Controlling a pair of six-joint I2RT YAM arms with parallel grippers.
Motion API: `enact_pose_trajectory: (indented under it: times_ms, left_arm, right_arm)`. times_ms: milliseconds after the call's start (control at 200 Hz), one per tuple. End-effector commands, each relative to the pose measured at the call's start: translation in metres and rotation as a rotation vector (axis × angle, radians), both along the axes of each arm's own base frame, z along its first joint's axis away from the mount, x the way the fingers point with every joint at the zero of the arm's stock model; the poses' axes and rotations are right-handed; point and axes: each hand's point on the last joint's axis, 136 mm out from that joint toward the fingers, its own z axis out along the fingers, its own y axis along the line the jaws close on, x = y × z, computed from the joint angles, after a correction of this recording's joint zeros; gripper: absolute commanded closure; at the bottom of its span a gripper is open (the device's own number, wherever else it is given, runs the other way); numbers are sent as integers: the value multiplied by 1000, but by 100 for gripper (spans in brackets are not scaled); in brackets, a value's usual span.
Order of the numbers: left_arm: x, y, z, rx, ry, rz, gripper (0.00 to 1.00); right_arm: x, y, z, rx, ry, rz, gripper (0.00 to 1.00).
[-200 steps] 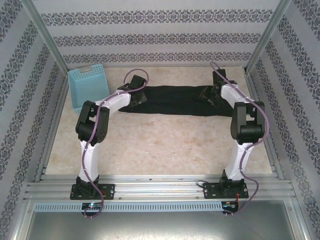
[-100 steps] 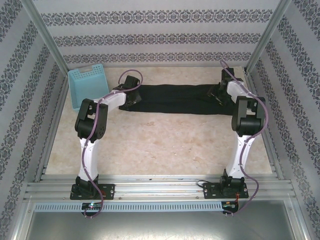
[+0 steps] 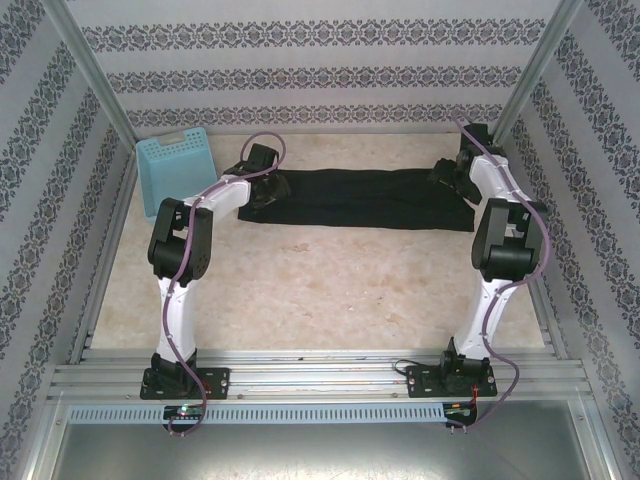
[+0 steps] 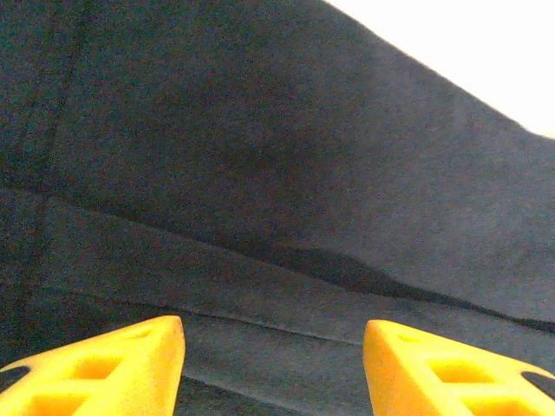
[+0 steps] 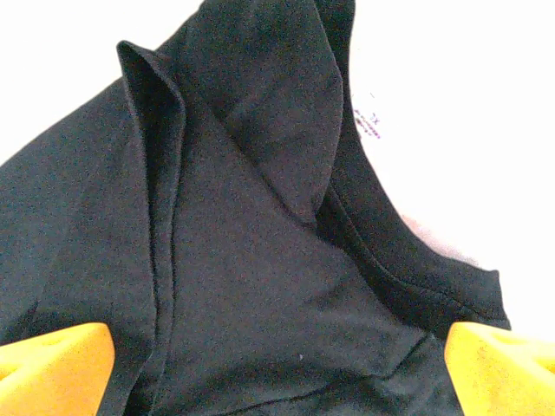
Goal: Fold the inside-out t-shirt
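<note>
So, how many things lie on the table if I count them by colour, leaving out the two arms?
Black: 1, the t-shirt
Light blue: 1, the basket
Total: 2

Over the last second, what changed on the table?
The right gripper moved right and farther back, its jaws spreading wide, apparently letting go of the end of the black t-shirt. The left gripper barely shifted. The t-shirt still lies as a strip; the light blue basket stayed put.
</note>
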Motion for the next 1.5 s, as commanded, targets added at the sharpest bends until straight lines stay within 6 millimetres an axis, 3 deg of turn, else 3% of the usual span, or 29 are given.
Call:
enact_pose_trajectory:
  times_ms: [0, 290, 425, 834, 1229, 1354, 1494]
  left_arm:
    - [1, -2, 8, -3, 4, -29, 43]
    - [-8, 7, -24, 17, 70, -4, 42]
    - [-13, 9, -31, 18, 83, 2, 43]
    - [-28, 16, -37, 15, 78, 39, 43]
    - [-35, 19, -37, 19, 84, 40, 43]
    - [-37, 20, -36, 24, 83, 42, 42]
    - [-37, 22, -36, 22, 83, 47, 42]
  right_arm:
    - [-1, -12, -22, -49, 101, 21, 2]
    - [4, -8, -60, -1, 212, 14, 2]
    - [0, -4, -71, 12, 249, 9, 8]
    - [5, 7, -70, 33, 247, 66, 44]
    - [12, 21, -65, 75, 188, 116, 87]
    - [12, 24, -61, 91, 162, 117, 97]
    - [12, 24, -55, 119, 114, 81, 100]
